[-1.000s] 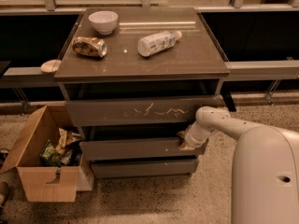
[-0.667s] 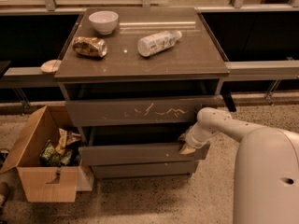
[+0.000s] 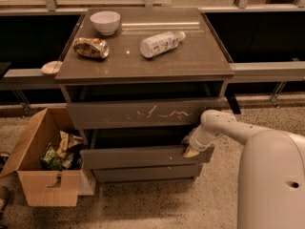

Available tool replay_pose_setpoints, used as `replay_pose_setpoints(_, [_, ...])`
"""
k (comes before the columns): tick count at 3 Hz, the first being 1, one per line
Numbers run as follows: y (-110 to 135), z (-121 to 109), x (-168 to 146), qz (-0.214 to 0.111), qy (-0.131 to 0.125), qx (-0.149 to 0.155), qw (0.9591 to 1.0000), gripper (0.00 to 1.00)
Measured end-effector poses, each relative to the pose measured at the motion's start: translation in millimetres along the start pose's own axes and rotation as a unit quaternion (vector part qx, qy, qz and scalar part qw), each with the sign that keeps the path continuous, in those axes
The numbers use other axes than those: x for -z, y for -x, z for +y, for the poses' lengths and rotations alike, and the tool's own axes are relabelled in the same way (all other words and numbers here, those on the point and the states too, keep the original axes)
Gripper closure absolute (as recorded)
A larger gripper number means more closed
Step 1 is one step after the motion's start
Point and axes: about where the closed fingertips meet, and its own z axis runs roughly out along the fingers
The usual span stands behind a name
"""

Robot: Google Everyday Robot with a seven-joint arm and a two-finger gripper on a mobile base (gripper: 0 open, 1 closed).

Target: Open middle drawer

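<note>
The middle drawer [image 3: 143,157] is a plain grey-brown front with tiny white specks, pulled out a little from the cabinet, with a dark gap above it. Above it is the taller front with white scratch marks [image 3: 143,113]. Below it is the shortest plain front [image 3: 145,173]. My gripper [image 3: 192,147] is at the middle drawer's top right edge, hooked over the rim, at the end of my white arm coming in from the right.
On the cabinet top [image 3: 190,61] lie a white bowl [image 3: 105,22], a crumpled snack bag [image 3: 90,47] and a plastic bottle on its side [image 3: 159,43]. An open cardboard box with rubbish [image 3: 45,163] stands on the floor at the left. A rail runs behind.
The middle drawer has slid out toward the camera, and my gripper has moved down and outward with its right edge.
</note>
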Motion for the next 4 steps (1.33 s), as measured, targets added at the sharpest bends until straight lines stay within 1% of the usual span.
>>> replay_pose_setpoints(2, [0.0,0.0,-0.1,0.000,0.000,0.000,1.0000,0.04])
replay_pose_setpoints(3, [2.5,9.3,-2.4,-0.004,0.006,0.007,0.9999,0.00])
replay_pose_setpoints(4, [5.3,35.0,1.1,-0.014,0.025,0.013,0.9995,0.00])
